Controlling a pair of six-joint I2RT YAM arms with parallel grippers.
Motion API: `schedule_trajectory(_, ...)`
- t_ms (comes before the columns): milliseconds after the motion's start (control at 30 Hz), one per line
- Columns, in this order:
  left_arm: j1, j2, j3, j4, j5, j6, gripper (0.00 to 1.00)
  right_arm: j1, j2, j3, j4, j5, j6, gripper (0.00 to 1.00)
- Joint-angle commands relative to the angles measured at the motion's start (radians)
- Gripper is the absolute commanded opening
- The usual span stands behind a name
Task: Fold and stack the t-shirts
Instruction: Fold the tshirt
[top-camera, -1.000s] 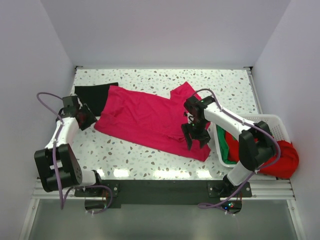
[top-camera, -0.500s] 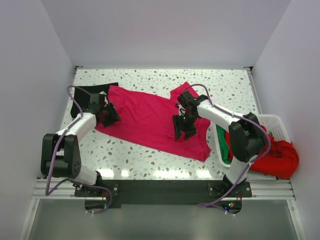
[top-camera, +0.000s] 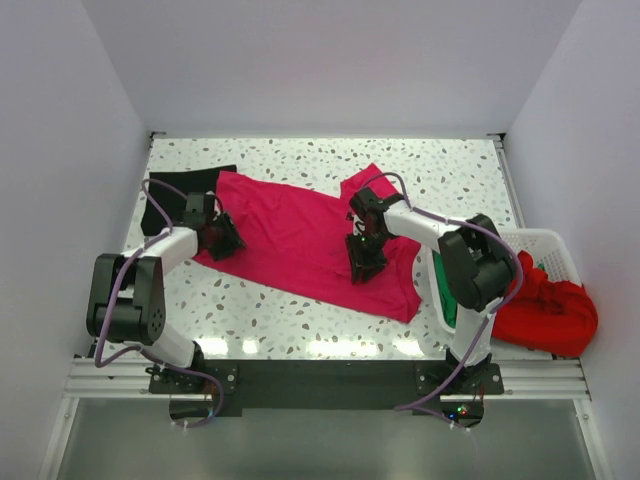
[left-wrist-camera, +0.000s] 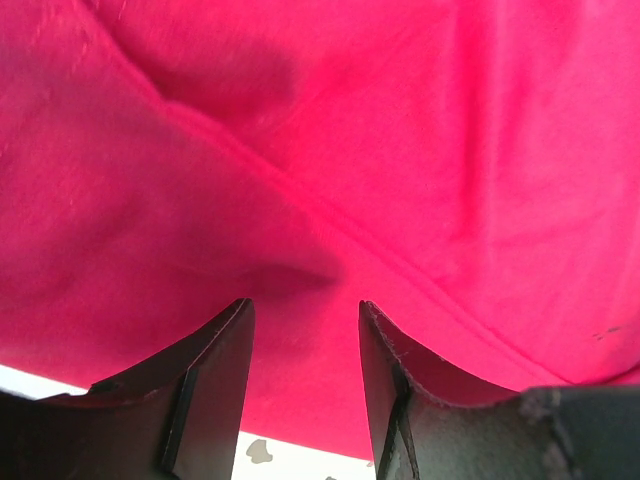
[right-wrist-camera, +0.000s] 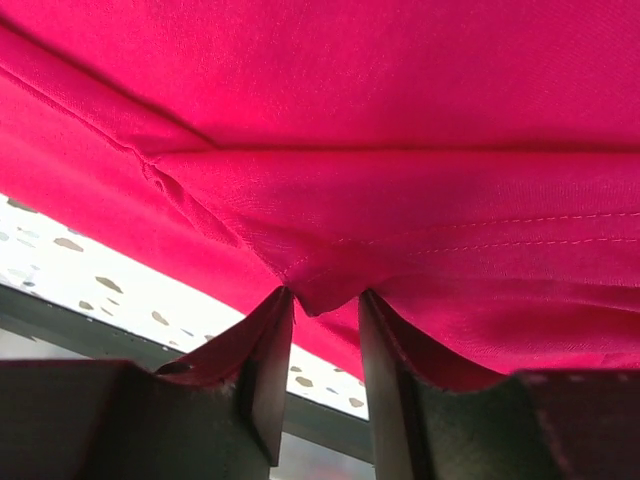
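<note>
Magenta t-shirt (top-camera: 290, 235) lies spread, soft and creased, mid-bench (top-camera: 250, 310), with a black t-shirt (top-camera: 185, 190) peeking out at its ten o'clock. Left wrist: your left tool (left-wrist-camera: 305, 310) stands half open over smooth cloth, gripping nothing. Right wrist: your right tool (right-wrist-camera: 325, 300) is closing on a stitched hem fold.

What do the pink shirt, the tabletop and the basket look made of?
The magenta t-shirt: soft matte knit cloth, probably cotton; it wrinkles and shows stitched hems. The tabletop: hard, smooth, white with dark speckles, terrazzo-like, possibly laminate. The basket: white, seemingly moulded plastic, thin rigid rim.
</note>
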Motion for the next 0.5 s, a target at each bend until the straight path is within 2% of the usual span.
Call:
schedule_trajectory(0, -0.003, -0.012, -0.024, 0.045, -0.007, -0.001, 0.5, 0.002, 0.003, 0.038, 0.012, 0.007, -0.011, 0.34)
schedule_trajectory(300, -0.003, 0.01, -0.064, 0.052, -0.032, 0.022, 0.5, 0.003, 0.016, 0.08, -0.01, 0.001, -0.028, 0.08)
schedule_trajectory(467, -0.005, 0.002, -0.092, 0.057, -0.038, 0.031, 0.5, 0.002, 0.035, 0.161, -0.048, 0.021, -0.042, 0.02)
